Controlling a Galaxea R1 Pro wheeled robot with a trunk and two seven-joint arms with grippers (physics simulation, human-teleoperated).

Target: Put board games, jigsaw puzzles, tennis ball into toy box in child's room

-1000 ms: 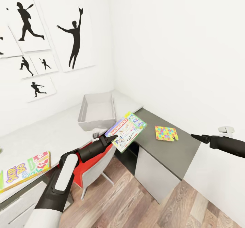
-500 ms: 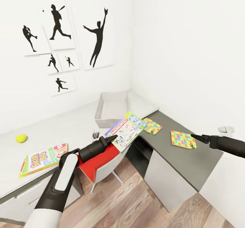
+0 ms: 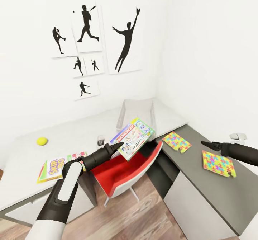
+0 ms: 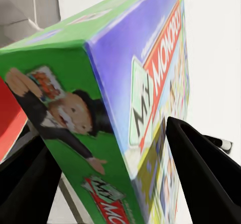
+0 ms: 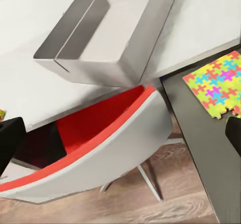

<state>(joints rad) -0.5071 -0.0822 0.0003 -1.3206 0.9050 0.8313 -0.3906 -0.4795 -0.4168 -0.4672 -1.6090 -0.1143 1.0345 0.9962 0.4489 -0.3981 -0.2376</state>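
Observation:
My left gripper (image 3: 119, 146) is shut on a white-green Monopoly board game (image 3: 133, 138), held tilted in the air over the red chair; up close the box (image 4: 100, 108) sits between my black fingers (image 4: 201, 179). The light grey toy box (image 3: 136, 113) stands on the table's light top (image 3: 68, 132), beyond the held game; it looks empty (image 5: 108, 30). A yellow-green and red board game (image 3: 60, 165) lies flat at the table's left, with the tennis ball (image 3: 42, 141) behind it. Two jigsaw puzzles (image 3: 176, 141) (image 3: 218, 163) lie on the dark section. My right gripper (image 3: 206, 144) is open above them.
A red-and-white chair (image 3: 123, 170) is tucked at the inner corner of the L-shaped table, under my left gripper. Black sports pictures (image 3: 89, 32) hang on the white wall. Wood-plank floor (image 3: 139, 215) lies in front of the white cabinets.
The whole view has swung left, so the table things slid right in the picture; the ball and a second puzzle came into sight. Both arms keep their pose, the game still held.

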